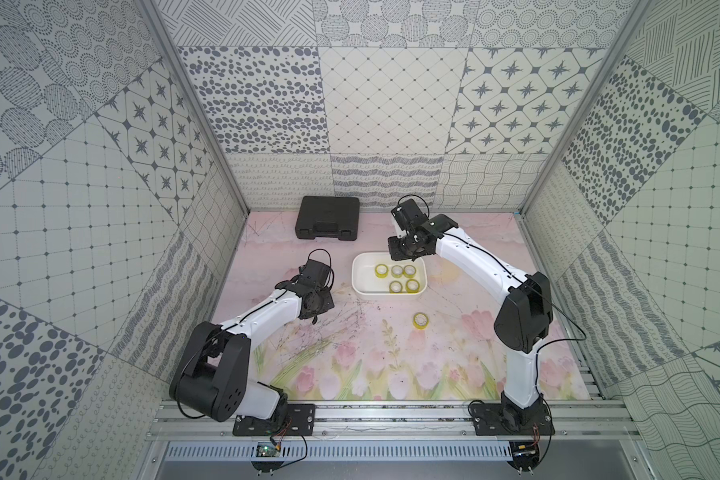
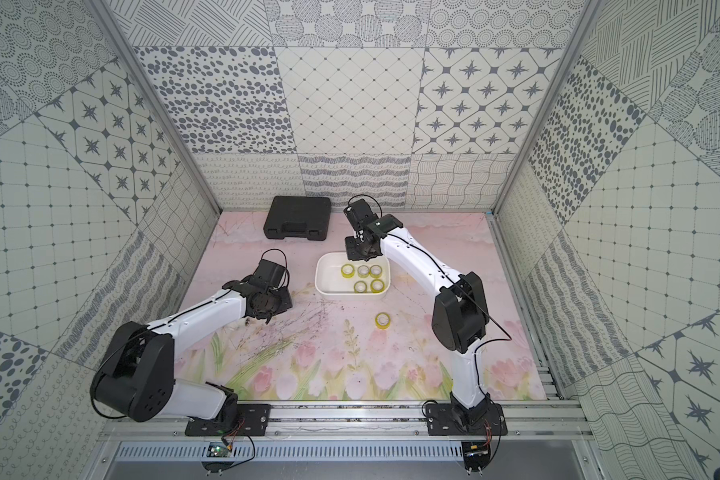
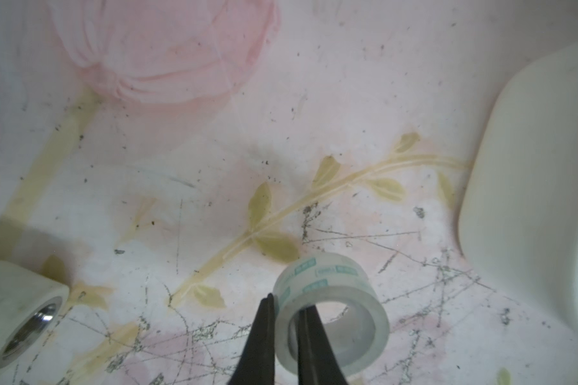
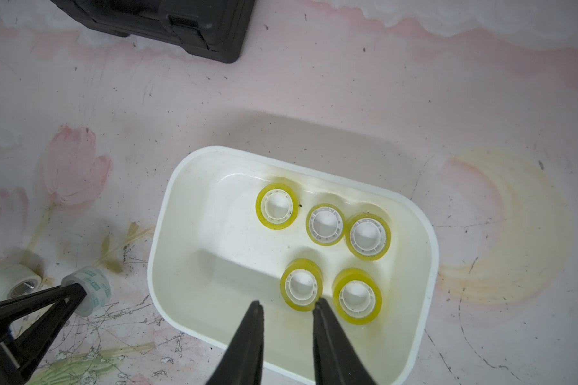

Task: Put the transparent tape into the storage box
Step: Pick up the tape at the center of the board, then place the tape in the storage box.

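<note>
My left gripper (image 3: 286,305) is shut on the wall of a greyish-clear roll of transparent tape (image 3: 331,276), one finger inside the ring and one outside, low over the table left of the storage box (image 3: 531,166). The right wrist view shows the same roll (image 4: 97,293) in those fingers (image 4: 70,293). The storage box (image 1: 360,266) is a white tub holding several yellow rolls (image 4: 276,206). Another yellow roll (image 1: 420,320) lies on the table in front of the box. My right gripper (image 4: 287,301) hangs over the box, open, nothing between its fingers.
A black hard-shell case (image 1: 328,217) sits at the back left of the table. A white pipe fitting (image 3: 20,310) lies close beside the left gripper. Patterned walls close in three sides.
</note>
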`<state>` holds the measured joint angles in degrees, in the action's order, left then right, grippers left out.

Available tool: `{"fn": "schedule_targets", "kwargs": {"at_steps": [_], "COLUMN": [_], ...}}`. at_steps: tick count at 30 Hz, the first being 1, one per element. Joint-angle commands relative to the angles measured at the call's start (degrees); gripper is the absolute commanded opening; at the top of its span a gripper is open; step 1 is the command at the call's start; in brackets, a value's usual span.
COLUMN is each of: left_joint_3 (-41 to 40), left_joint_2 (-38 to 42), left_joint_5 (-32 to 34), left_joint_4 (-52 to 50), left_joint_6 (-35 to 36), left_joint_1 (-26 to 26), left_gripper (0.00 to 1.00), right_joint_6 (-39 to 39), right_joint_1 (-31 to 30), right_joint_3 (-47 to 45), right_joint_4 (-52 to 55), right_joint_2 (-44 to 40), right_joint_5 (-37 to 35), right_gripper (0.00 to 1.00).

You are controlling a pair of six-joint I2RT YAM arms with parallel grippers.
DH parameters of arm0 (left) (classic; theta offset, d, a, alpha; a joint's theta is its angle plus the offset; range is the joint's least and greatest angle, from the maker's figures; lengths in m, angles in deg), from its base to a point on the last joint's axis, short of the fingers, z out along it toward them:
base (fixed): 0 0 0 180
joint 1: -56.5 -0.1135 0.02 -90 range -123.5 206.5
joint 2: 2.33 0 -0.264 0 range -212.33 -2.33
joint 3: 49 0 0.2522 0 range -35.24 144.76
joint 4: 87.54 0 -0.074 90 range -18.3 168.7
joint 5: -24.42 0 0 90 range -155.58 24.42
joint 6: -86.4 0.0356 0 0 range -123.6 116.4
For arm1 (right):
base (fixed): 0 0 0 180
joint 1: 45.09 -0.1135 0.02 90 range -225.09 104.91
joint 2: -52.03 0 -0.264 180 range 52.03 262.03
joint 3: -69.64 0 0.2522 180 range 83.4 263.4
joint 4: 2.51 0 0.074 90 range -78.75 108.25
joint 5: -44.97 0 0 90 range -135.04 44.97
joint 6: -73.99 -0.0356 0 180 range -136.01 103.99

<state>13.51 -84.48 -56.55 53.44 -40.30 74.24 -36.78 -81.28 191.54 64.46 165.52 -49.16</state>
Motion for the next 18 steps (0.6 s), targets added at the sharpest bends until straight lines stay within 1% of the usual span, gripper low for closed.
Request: {"fn": "schedule_targets", "kwargs": {"at_steps": [1,2,3,4,5,6,7,9,13,18], "left_joint_3": [4.3,5.6,6.9,7.8,9.0,10.3,11.2,13.7,18.3,25.3], "left_joint_2": [3.3,3.6,3.8,3.8,3.6,3.3,2.9,1.5,-2.0,-9.0], "left_joint_5": [0.3,-0.1,-0.7,-1.3,-2.0,-2.7,-3.3,-4.6,-6.3,-8.6], "left_joint_4": [-4.2,-4.6,-4.7,-4.9,-4.9,-4.9,-4.8,-4.7,-3.8,-4.6], "left_joint_6": [4.7,5.4,6.0,6.5,6.9,7.3,7.7,8.7,11.7,16.6], "left_joint_1": [-0.4,-0.4,-0.5,-0.5,-0.4,-0.4,-0.3,0.1,2.3,7.1], "left_gripper": [0.0,0.0,0.0,0.0,0.0,0.0,0.0,0.0,0.0,0.0], "right_joint_6": [-1.3,-1.5,-1.7,-1.8,-1.8,-1.7,-1.7,-1.8,-2.0,-2.9], "right_joint_1": [0.6,0.7,0.9,1.0,1.0,1.2,1.3,1.7,2.8,5.1], "right_joint_3": [-0.4,-0.4,-0.4,-0.2,-0.1,0.2,0.5,0.9,1.7,1.6], "right_joint_4": [-0.8,-0.7,-0.8,-0.8,-0.8,-0.7,-0.7,-0.9,-0.8,-0.7], "right_joint_2": [-1.9,-2.0,-2.1,-2.2,-2.1,-2.1,-2.0,-1.9,-1.6,-1.9], "right_joint_5": [-0.6,-0.8,-0.8,-0.9,-1.2,-1.3,-1.2,-1.2,-1.2,-1.2], "right_gripper": [0.43,0.54,0.59,0.61,0.67,0.78,0.85,0.95,0.97,0.97]}}
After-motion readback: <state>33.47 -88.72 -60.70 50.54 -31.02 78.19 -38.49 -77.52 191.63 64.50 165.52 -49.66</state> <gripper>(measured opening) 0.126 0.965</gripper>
